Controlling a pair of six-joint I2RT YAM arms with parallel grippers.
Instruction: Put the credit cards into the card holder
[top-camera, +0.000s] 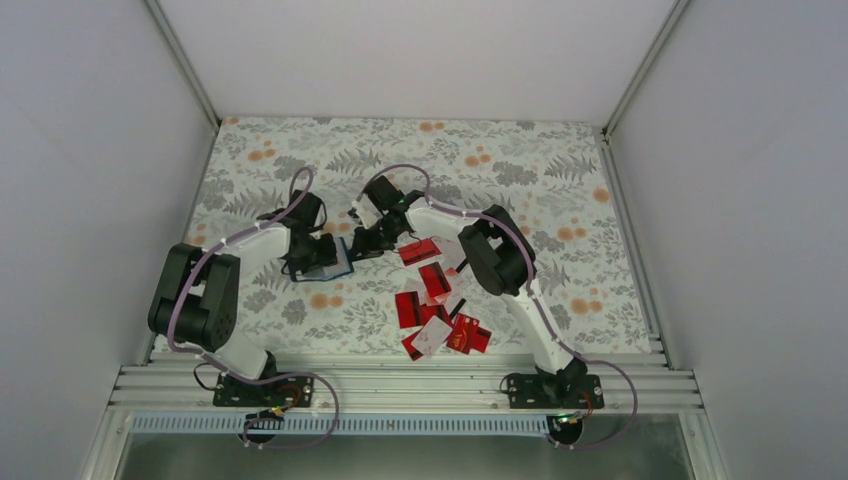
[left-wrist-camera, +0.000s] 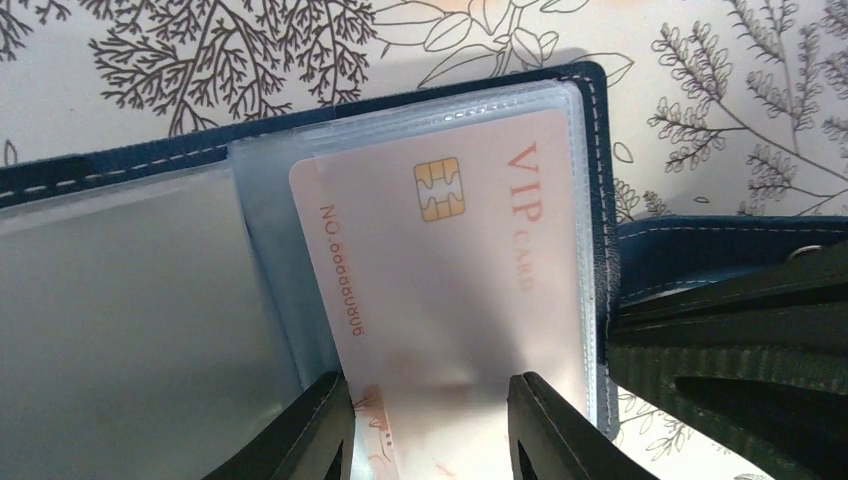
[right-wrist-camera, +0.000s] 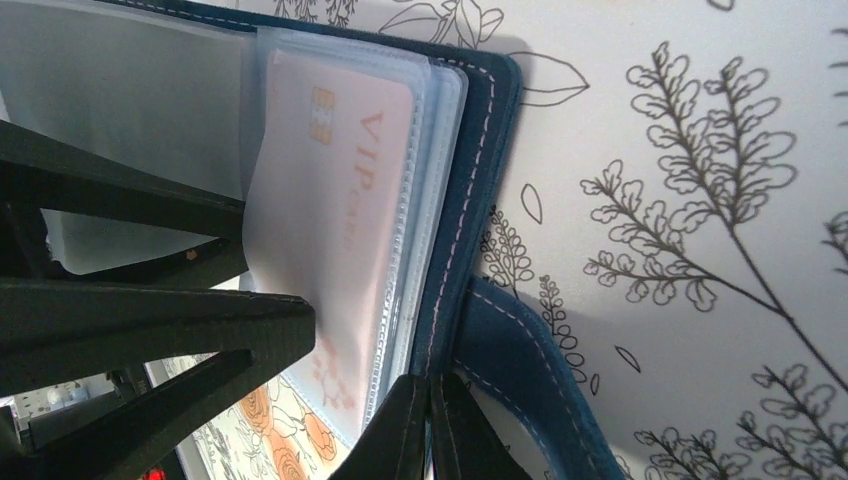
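The navy card holder (top-camera: 330, 262) lies open on the floral cloth, its clear sleeves facing up (left-wrist-camera: 150, 300). A white VIP card (left-wrist-camera: 450, 260) with a gold chip sits slanted in the right-hand sleeve (right-wrist-camera: 330, 230), its lower end sticking out. My left gripper (left-wrist-camera: 432, 430) hangs over that end with its jaws apart, narrower than the card, and both tips lie over the card's face. My right gripper (right-wrist-camera: 430, 430) is shut, its tips against the holder's right edge beside the snap strap (right-wrist-camera: 530, 380). The other credit cards (top-camera: 435, 300), mostly red, lie scattered right of the holder.
The two arms meet over the holder near the cloth's middle left. The right arm's elbow (top-camera: 495, 255) stands above the card pile. White walls enclose the cloth on three sides, and a metal rail (top-camera: 400, 385) runs along the near edge.
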